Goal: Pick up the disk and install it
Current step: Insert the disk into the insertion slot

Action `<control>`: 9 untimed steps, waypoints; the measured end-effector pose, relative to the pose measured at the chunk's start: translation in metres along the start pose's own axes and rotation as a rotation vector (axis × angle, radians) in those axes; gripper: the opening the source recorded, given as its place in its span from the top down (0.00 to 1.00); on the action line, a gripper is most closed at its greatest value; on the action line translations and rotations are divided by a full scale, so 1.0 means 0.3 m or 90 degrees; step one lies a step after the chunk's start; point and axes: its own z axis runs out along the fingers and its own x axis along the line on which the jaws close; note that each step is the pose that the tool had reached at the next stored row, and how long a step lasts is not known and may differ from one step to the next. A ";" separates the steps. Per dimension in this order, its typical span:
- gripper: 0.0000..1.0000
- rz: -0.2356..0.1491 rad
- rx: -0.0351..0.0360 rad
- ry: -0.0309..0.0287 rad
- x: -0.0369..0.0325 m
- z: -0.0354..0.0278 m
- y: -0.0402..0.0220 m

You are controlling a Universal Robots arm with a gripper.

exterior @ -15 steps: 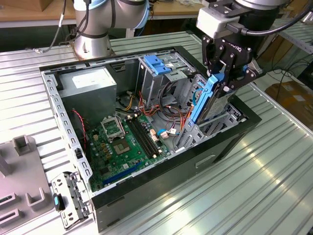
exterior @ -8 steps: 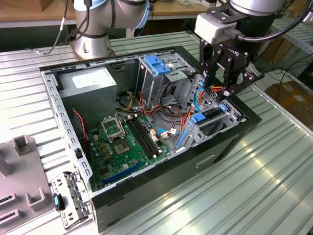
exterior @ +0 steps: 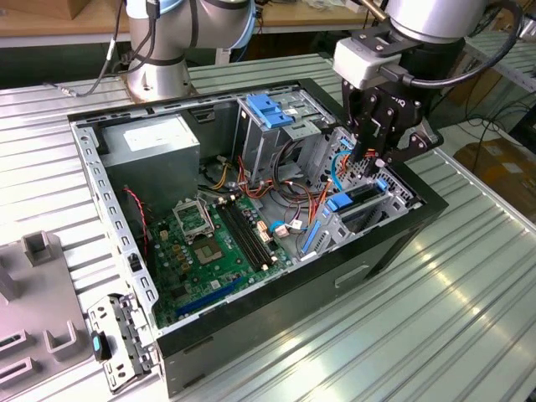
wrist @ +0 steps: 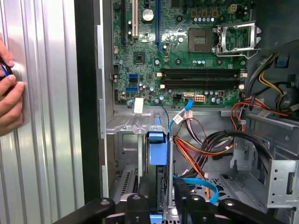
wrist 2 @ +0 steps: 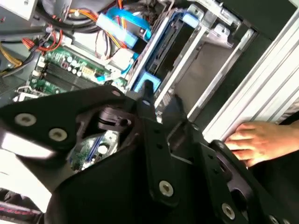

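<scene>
1. My end effector (wrist: 159, 207) straddles one end of the disk (wrist: 157, 147); I cannot tell whether it pinches or stands spread.
2. The disk stands on edge in the metal drive cage (wrist: 124, 128) of the computer case (exterior: 394, 243).
3. Beyond lies the motherboard (wrist: 187, 60).
4. A person's hand (wrist: 9, 100) is on the table (wrist: 46, 140) beside the case.

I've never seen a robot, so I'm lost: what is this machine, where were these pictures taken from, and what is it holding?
It is a robot arm with a pincer. One camera stands off and sees the whole scene; two ride near the arm's wrist and look past the pincer. On the ribbed metal table lies an open computer case. The pincer is at the disk, blue-railed, standing in its bay. I cannot tell if it grips it. A person's hand rests on the table.
</scene>
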 end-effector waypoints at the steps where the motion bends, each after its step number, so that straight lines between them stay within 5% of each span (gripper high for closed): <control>1: 0.70 0.000 -0.0020 0.0000 0.000 0.006 -0.012; 5: 0.88 0.000 -0.0135 0.0001 -0.001 0.026 -0.060; 9: 0.89 0.000 -0.0186 0.0000 -0.001 0.032 -0.090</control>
